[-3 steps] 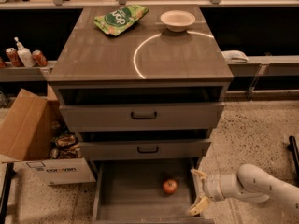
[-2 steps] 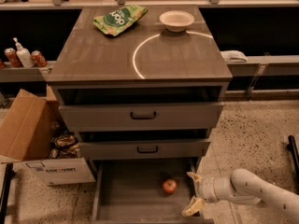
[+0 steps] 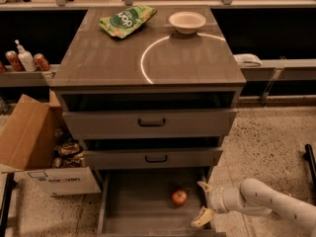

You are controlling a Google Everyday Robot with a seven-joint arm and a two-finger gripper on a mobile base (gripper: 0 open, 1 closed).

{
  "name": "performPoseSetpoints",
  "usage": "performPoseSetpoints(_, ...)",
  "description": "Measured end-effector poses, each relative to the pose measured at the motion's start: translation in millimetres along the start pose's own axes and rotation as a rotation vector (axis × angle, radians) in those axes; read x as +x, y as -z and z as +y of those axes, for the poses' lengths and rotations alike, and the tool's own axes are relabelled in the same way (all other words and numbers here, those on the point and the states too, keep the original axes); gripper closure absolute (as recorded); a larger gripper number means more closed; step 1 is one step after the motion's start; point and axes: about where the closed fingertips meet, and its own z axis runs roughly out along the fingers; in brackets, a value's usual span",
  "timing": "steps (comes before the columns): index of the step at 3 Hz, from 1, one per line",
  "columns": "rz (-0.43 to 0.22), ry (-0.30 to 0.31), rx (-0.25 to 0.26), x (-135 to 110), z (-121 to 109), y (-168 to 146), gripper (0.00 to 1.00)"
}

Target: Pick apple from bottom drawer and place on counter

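The small red apple [image 3: 179, 197] lies on the flat grey floor of the pulled-out bottom drawer [image 3: 133, 209], right of centre. My gripper [image 3: 202, 202] comes in from the right at the drawer's right wall, just right of the apple and apart from it. Its two pale fingers are spread, one above [image 3: 203, 186] and one below [image 3: 202, 217], and hold nothing. The grey-brown counter [image 3: 98, 58] with its white arc tops the cabinet above.
A white bowl [image 3: 187, 21] and a green chip bag [image 3: 127, 19] sit at the back of the counter. Two upper drawers with black handles [image 3: 151, 123] stand slightly open. A cardboard box [image 3: 34, 147] stands left of the cabinet. Cans and a bottle [image 3: 24, 60] are on a left shelf.
My gripper has moved down, staying at the drawer's right wall. The apple has not moved.
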Motion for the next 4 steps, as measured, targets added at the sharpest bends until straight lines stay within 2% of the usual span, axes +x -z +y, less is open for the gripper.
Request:
performPoseSetpoints(2, 0.066, 0.034, 0.058, 28.8, -43.1, -27.0, 0.0)
performPoseSetpoints(4, 0.134, 0.089, 0.079, 40.1, -65.4, -64.7, 0.0)
